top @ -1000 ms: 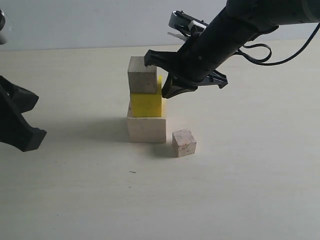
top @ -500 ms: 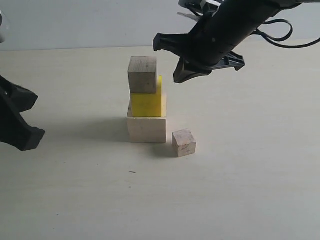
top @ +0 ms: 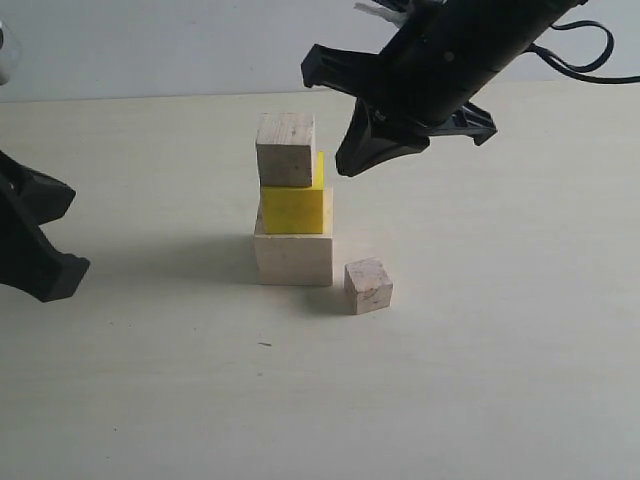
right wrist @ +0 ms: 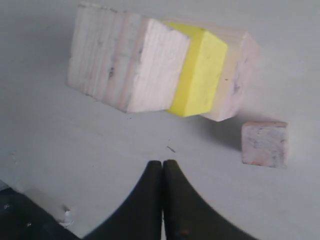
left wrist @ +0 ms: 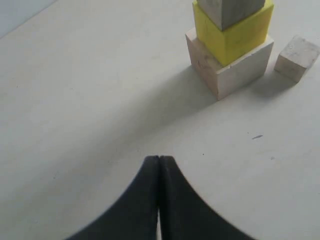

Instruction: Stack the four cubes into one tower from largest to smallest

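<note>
A tower of three cubes stands mid-table: the large pale wooden cube (top: 292, 258) at the bottom, the yellow cube (top: 293, 208) on it, and the medium pale cube (top: 285, 150) on top, offset toward the left. The smallest pale cube (top: 368, 286) lies on the table just right of the tower's base. My right gripper (top: 346, 166) hangs shut and empty in the air to the upper right of the tower, touching nothing. The right wrist view has the stack (right wrist: 200, 70) and the small cube (right wrist: 264, 144) beyond its shut jaws. At the far left, my left gripper (left wrist: 159, 159) is shut and empty.
The pale table (top: 480, 380) stretches bare in front of and to the right of the tower. A grey wall (top: 150, 45) bounds the back. The right arm's cable (top: 590, 60) loops above the far right.
My right gripper has lifted up and to the right, away from the tower's side. The cubes and the left arm have stayed put.
</note>
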Robot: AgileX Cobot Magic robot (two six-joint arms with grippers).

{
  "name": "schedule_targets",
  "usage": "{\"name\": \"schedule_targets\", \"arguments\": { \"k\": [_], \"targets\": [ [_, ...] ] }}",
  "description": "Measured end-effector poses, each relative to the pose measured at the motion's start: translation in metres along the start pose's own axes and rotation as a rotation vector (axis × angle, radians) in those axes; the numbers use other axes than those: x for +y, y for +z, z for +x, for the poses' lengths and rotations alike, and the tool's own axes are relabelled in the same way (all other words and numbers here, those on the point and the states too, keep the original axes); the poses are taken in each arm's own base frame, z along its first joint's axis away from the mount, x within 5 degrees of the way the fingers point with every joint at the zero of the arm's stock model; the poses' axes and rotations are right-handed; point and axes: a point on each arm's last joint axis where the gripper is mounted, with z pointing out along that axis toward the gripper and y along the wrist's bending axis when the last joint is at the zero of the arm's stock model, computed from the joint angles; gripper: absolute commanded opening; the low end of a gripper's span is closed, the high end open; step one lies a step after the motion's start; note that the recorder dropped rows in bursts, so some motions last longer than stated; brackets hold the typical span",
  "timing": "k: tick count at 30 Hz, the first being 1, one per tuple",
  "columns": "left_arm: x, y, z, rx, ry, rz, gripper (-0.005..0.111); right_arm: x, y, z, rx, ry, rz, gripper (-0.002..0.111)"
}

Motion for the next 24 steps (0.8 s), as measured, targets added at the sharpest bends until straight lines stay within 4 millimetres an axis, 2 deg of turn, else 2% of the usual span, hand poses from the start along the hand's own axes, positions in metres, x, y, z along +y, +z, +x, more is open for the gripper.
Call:
{"name": "schedule_targets", "arguments": {
  "k": [7,12,19,24],
  "targets": [
    [0.0,0.0,0.0,0.0,0.0,0.0,0.0,0.002,0.001,0.002,0.012,-0.003,-0.034,0.0],
    [0.0,0.0,0.0,0.0,0.0,0.0,0.0,0.001,0.01,0.009,0.034,-0.02,-0.042,0.0],
    [0.0,0.0,0.0,0.0,0.0,0.0,0.0,0.002,0.011,0.007,0.0,-0.039,-0.047,0.0],
    [0.0,0.0,0.0,0.0,0.0,0.0,0.0,0.0,0.023,0.005,0.017,-0.04,-0.08,0.0]
  ]
}}
